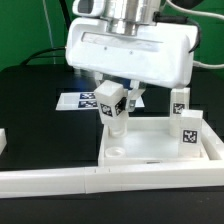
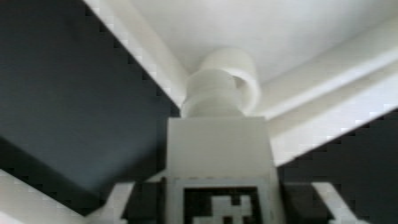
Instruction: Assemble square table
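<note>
The square table top (image 1: pixel 155 148) is a white tray with a raised rim, lying in front of the arm. Two white tagged legs stand upright in it at the exterior view's right, one at the back (image 1: pixel 180 101) and one at the front (image 1: pixel 190 131). My gripper (image 1: pixel 119 96) is shut on a third tagged leg (image 1: pixel 113 108) and holds it slightly tilted above the tray's left side, over a round corner socket (image 1: pixel 117 153). In the wrist view my gripper (image 2: pixel 222 198) holds the leg (image 2: pixel 221 140), whose round end points at a corner of the tray rim (image 2: pixel 139 40).
The long white barrier wall (image 1: pixel 90 182) runs along the front of the tray. The marker board (image 1: pixel 82 100) lies flat on the black table behind the held leg. A white piece (image 1: pixel 3 142) shows at the exterior view's left edge.
</note>
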Motion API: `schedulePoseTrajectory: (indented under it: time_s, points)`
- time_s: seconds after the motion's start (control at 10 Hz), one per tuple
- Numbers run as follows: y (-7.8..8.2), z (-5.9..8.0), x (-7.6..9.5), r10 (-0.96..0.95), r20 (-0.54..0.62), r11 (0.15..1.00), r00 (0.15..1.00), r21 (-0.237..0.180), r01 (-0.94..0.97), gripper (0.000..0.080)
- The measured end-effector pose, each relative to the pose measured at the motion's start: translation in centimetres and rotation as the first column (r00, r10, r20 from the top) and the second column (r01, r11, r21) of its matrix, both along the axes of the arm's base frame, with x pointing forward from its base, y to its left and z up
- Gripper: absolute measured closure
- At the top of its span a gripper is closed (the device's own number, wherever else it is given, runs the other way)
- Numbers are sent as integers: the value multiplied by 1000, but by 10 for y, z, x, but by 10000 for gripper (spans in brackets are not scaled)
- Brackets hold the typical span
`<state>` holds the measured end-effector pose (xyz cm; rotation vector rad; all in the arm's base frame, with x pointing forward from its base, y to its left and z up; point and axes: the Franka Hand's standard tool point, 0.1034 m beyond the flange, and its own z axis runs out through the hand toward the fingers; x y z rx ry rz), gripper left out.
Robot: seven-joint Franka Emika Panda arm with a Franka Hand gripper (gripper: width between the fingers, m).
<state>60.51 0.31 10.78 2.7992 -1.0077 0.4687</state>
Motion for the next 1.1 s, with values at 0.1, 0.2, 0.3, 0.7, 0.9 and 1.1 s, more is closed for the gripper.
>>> schedulePoseTrajectory:
  time_s: [0.1, 0.2, 0.3, 0.7, 0.9, 1.1]
  points:
    - [3, 9, 5, 5, 22, 1000, 1000, -27, -4, 512]
    - [13, 17, 9, 5, 69, 998, 998, -61, -1, 512]
    - [14, 20, 5, 5, 69, 997, 998, -74, 0, 512]
    - [13, 17, 5, 2, 69, 997, 998, -76, 4, 512]
    - [26, 6, 2, -8, 158, 995, 987, -99, 24, 512]
    - [24, -15, 0, -2, 201, 987, 980, -158, 34, 512]
